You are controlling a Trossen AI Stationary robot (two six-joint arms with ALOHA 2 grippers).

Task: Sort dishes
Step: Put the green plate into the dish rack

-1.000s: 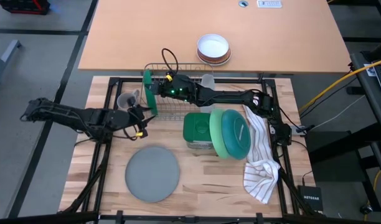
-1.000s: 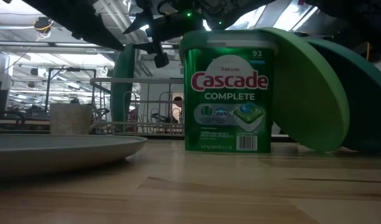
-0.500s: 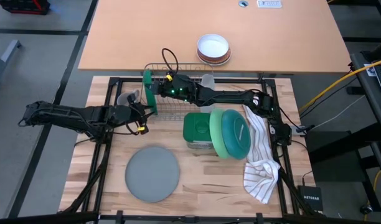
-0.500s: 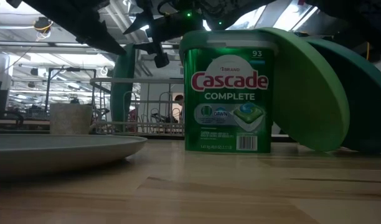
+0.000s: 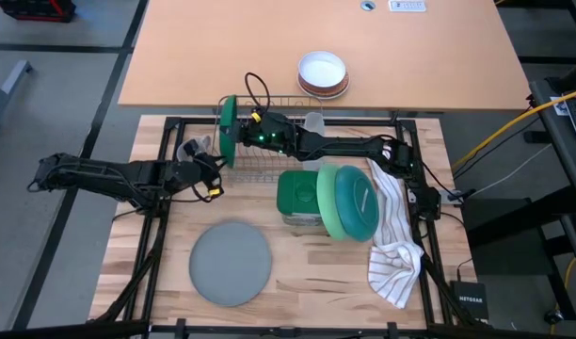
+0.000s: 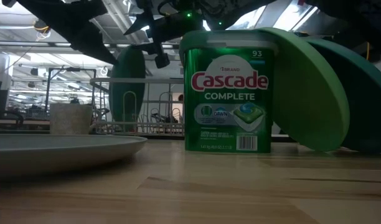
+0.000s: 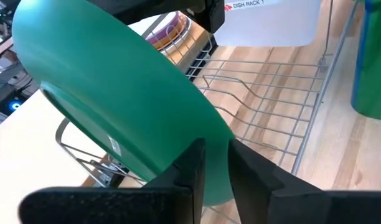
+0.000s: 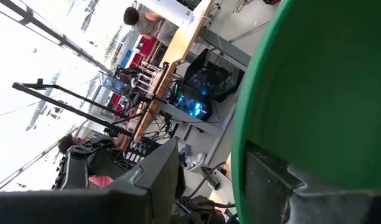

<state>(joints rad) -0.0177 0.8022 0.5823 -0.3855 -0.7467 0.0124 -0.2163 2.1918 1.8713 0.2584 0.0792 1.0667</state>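
Observation:
The dark green plate (image 5: pixel 228 127) stands on edge at the left end of the wire dish rack (image 5: pixel 274 155); it also shows in the low view (image 6: pixel 128 84). My left gripper (image 5: pixel 219 169) reaches in from the table's left and is shut on the plate's near rim. My right gripper (image 5: pixel 245 125) stretches level across the rack to the plate's far part, fingers apart. The grey plate (image 5: pixel 231 263) lies flat on the table. The light green plate (image 5: pixel 329 202) and teal plate (image 5: pixel 359 201) lean on a green tub (image 5: pixel 296 193). The grey mug (image 6: pixel 70 118) stands left of the rack. My left gripper pinches the dark green plate's rim (image 7: pixel 216 158) between its two fingers, at the plate's near, lower part. The fingers come from the table's left, slanting a little down. The plate stands on edge, tilted, over the rack's end wires. My right gripper has one finger (image 8: pixel 271 180) in front of the plate's face (image 8: pixel 315 93). The other finger (image 8: pixel 150 180) stands clear of the rim. I cannot tell whether it touches the plate.
A white striped towel (image 5: pixel 393 240) lies at the right. A white bowl on brown-rimmed ones (image 5: pixel 323 73) sits on the far tabletop. The green tub (image 6: pixel 228 93) blocks the middle of the table in the low view.
My left gripper has swung a little toward the far edge, over the mug, and its fingers have closed on the plate's near rim. The dark green plate has turned where it stands and now shows more of its face. My right arm has kept still.

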